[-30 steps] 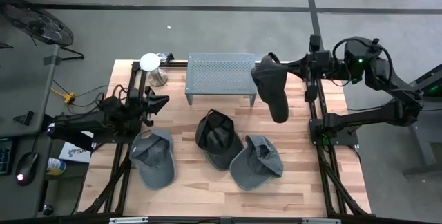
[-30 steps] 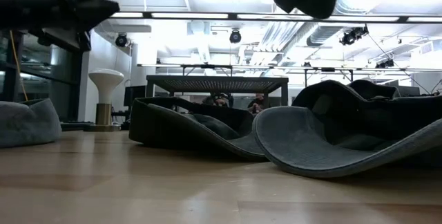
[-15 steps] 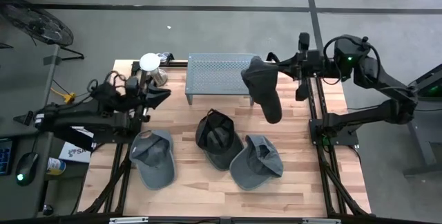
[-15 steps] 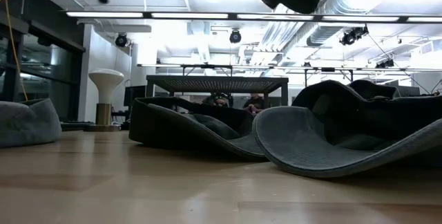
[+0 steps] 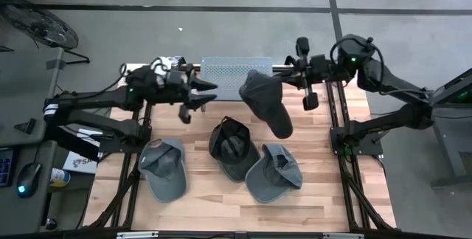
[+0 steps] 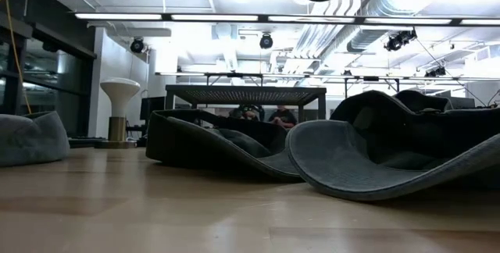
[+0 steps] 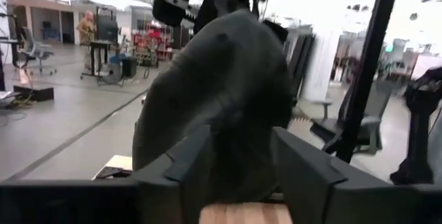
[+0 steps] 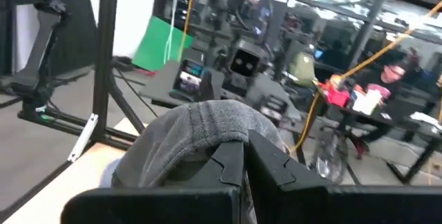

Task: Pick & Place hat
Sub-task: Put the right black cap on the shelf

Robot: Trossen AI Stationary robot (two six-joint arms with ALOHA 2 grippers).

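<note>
While three soft fabric caps lie on the pale wooden table (image 5: 221,195), the right gripper (image 5: 284,74) holds a fourth, dark grey cap (image 5: 267,104) pinched tight between its fingers, the cap hanging in the air just in front of the perforated grey metal shelf (image 5: 234,77). The left gripper (image 5: 212,91) hovers facing that cap from the other side, jaws spread apart and seemingly empty, though the wrist view is blurred

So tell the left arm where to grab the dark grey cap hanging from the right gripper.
Take the dark grey cap by its free-hanging lower part, coming in level from the left gripper's side. The right gripper pinches its upper edge, so the rest droops unsupported and faces the open left fingers.
</note>
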